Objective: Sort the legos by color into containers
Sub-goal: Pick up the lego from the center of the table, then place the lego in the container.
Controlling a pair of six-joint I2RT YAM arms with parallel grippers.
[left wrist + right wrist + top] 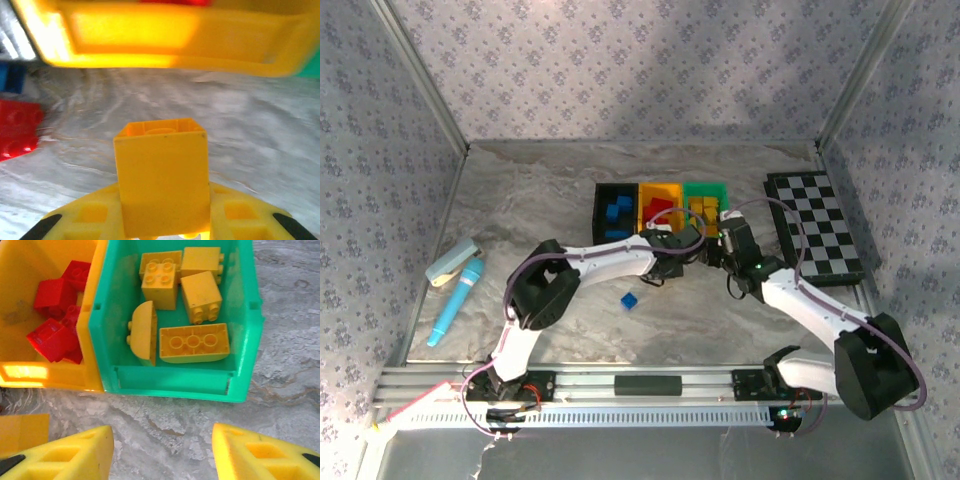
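Observation:
My left gripper (162,222) is shut on a yellow lego (162,175), just off the marble tabletop in front of the orange-yellow bin (150,35). A red lego (17,127) lies on the table to its left. From above, the left gripper (672,245) and right gripper (725,240) sit close together before the black bin (599,210), the orange-yellow bin (660,186) and the green bin (706,185). My right gripper (162,450) is open and empty, near the green bin (170,382), which holds several yellow legos (194,342). Red legos (52,335) lie in the orange-yellow bin (92,315). A blue lego (630,300) lies loose on the table.
A black-and-white checkerboard (815,225) lies right of the bins. A light-blue cylinder (455,300) with a white block (453,262) lies at the left. Patterned walls enclose the table, and a metal rail (640,385) runs along the near edge.

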